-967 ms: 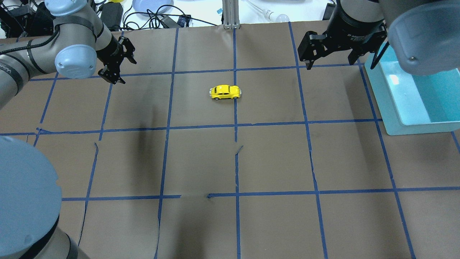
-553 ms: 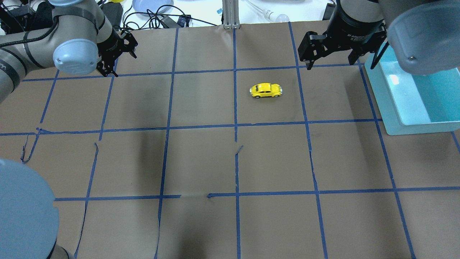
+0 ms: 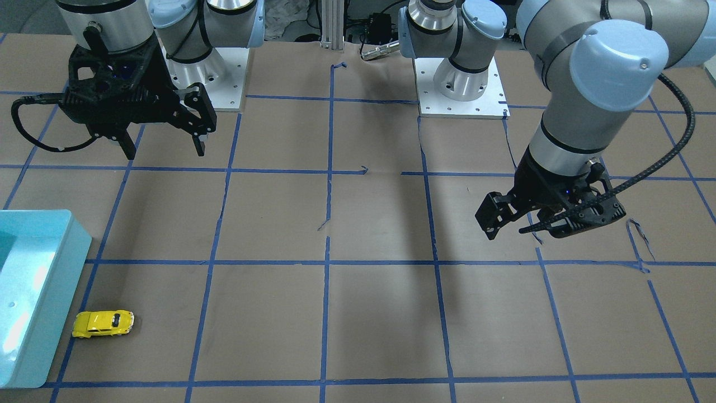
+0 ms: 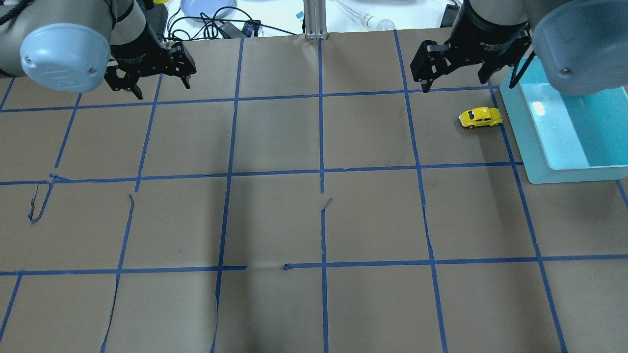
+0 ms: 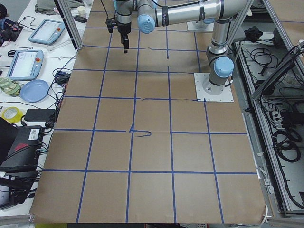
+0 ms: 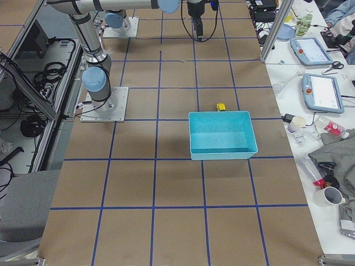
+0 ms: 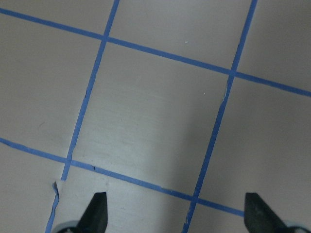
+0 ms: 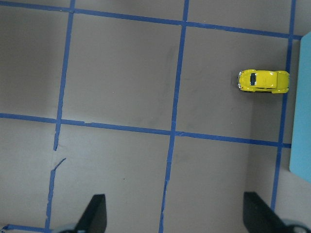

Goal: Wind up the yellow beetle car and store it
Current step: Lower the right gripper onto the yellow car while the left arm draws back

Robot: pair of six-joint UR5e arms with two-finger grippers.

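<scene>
The yellow beetle car [image 4: 481, 117] stands on its wheels on the brown table, just left of the teal bin [image 4: 535, 164]. It also shows in the front view [image 3: 103, 324], the right wrist view [image 8: 264, 81] and the right side view [image 6: 221, 107]. My right gripper [image 4: 467, 87] hangs open and empty above the table, a little behind the car; in the front view [image 3: 166, 150] its jaws stand wide apart. My left gripper [image 4: 162, 89] is open and empty at the far left back, far from the car, and shows in the front view [image 3: 526, 232].
The teal bin [image 3: 50, 291] is open-topped on the table's right side and looks empty. Blue tape lines [image 4: 321, 171] grid the brown paper, which has small tears. Cables, a plate and tablets lie beyond the back edge [image 4: 206, 10].
The car has rolled right from the table's middle to beside the teal bin. My left arm has swung up and back at the far left. My right gripper has hardly moved.
</scene>
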